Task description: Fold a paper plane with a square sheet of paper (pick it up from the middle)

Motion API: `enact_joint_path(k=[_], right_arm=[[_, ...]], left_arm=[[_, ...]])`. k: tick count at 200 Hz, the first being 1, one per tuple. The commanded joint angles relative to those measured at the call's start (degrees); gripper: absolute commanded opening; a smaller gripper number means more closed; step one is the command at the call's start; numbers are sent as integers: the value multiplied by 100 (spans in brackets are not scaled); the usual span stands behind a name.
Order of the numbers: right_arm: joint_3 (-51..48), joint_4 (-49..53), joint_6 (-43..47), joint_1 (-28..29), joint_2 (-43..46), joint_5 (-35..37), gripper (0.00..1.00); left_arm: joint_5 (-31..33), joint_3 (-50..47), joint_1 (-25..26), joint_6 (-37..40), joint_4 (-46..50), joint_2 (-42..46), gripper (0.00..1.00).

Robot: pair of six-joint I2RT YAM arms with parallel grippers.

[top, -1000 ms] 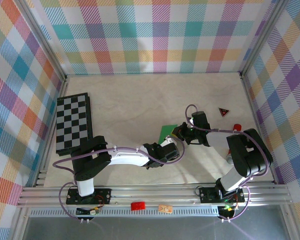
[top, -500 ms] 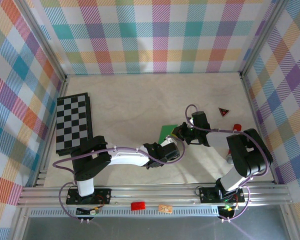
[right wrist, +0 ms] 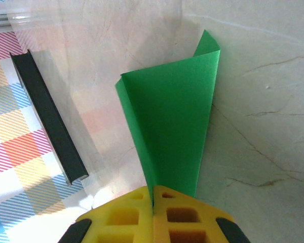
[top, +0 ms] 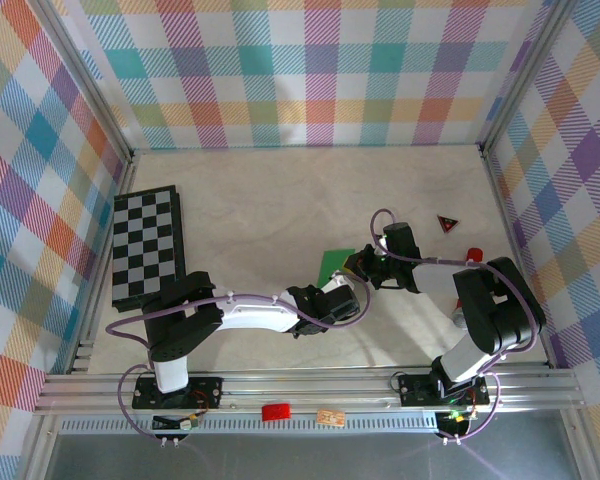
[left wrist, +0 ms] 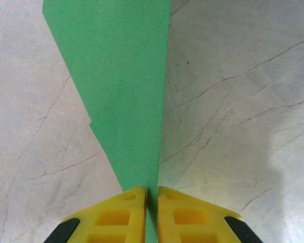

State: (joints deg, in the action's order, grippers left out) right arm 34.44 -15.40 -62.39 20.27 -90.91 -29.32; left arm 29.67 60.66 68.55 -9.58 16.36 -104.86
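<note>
marble table (top: pixel 260 200), green paper (left wrist: pixel 121 76) pinched by left hand (left wrist: pixel 152 192), right hand (right wrist: pixel 153 191)

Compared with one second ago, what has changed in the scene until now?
Nothing visibly changed. The left gripper and the right gripper still hold the green paper between them, and the chessboard lies where it was.

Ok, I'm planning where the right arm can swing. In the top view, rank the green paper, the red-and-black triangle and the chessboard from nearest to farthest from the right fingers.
1. green paper: mid-table, pinched in the right fingers.
2. red-and-black triangle: to the right, toward the back.
3. chessboard: along the far left edge.
</note>
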Motion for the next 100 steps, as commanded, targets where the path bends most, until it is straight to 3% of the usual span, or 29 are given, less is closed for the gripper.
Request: enact_joint_path(k=[1,79,100], right_arm=[[-34,-12,-16,-26,17,16,0],[-21,39,27,-24,59,1,0],[30,340,236,-32,188,103,11]], left_arm=[[89,139,53,-46,67,-125,15],[93,148,52,-61,46,-119,7],[56,121,46,-83,17,-152,4]])
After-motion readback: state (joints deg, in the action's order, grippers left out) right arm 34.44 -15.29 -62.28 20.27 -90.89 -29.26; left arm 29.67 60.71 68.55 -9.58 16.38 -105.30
